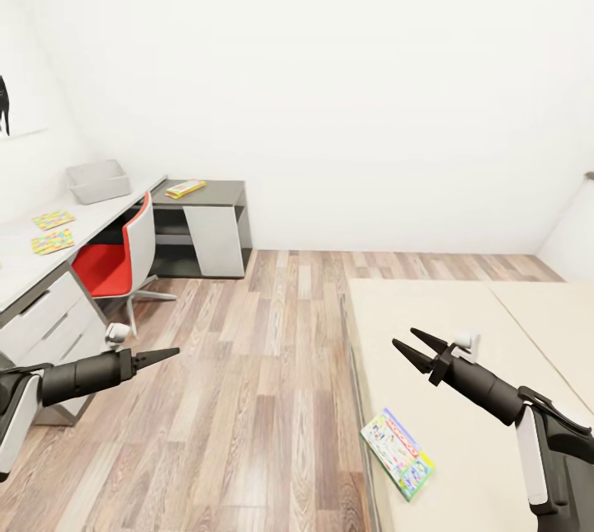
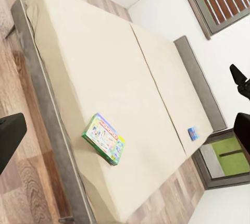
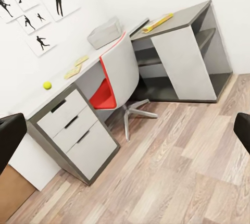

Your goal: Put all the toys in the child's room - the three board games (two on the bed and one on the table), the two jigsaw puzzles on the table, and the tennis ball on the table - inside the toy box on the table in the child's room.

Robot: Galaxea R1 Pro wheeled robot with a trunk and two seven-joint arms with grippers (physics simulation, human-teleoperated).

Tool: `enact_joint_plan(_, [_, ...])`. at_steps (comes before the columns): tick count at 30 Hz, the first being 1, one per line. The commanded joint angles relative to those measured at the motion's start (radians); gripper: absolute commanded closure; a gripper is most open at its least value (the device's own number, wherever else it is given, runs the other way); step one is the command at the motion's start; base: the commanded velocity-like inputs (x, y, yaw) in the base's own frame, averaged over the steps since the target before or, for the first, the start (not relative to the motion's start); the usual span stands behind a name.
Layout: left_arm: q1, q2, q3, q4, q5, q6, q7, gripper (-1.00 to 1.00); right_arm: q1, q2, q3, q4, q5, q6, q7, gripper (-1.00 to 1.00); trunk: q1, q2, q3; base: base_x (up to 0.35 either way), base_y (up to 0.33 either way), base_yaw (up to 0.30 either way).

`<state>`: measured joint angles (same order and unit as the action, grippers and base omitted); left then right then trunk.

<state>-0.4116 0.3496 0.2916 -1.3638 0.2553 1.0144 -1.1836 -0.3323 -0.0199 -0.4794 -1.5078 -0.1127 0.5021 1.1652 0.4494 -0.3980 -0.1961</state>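
A white-green board game (image 1: 398,453) lies at the near edge of the beige bed (image 1: 462,334), partly over the side. In the left wrist view that same game (image 2: 104,138) shows, with a small blue board game (image 2: 193,133) far across the mattress. On the table (image 1: 21,256) stand the grey toy box (image 1: 97,180) and two jigsaw puzzles (image 1: 54,219) (image 1: 52,241). The SKIP-BO board game (image 1: 185,188) rests on the dark lower wing. The tennis ball (image 3: 47,85) sits on the desk top above the drawers. My left gripper (image 1: 173,352) and right gripper (image 1: 404,337) hang open and hold nothing.
A red and white swivel chair (image 1: 124,256) is pushed against the desk. Wood floor (image 1: 247,383) runs between desk and bed. White drawers (image 3: 78,130) front the desk's near end. The bed's grey headboard (image 2: 200,83) meets a wall with a window.
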Motion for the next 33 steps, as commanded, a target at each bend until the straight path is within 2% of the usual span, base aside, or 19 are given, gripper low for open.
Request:
enact_joint_plan(1, [-0.001,0.0,0.001,0.0,0.001,0.006,-0.002,-1.0,-0.001,0.0,-0.001,0.0,-0.004,0.009,0.002,-1.0,0.001,-0.002,-0.002,0.0,0.0,0.071])
enact_joint_plan(25, [-0.001,0.0,0.002,0.0,0.001,0.006,-0.002,-1.0,-0.001,0.0,0.001,0.0,-0.004,0.012,-0.004,-1.0,0.001,-0.002,-0.002,0.0,0.0,0.006])
enact_joint_plan(33, [-0.001,0.0,0.0,0.0,0.001,0.006,-0.002,-1.0,-0.001,0.0,0.001,-0.001,-0.004,0.01,-0.01,-1.0,0.001,-0.002,-0.002,0.0,0.172,0.0])
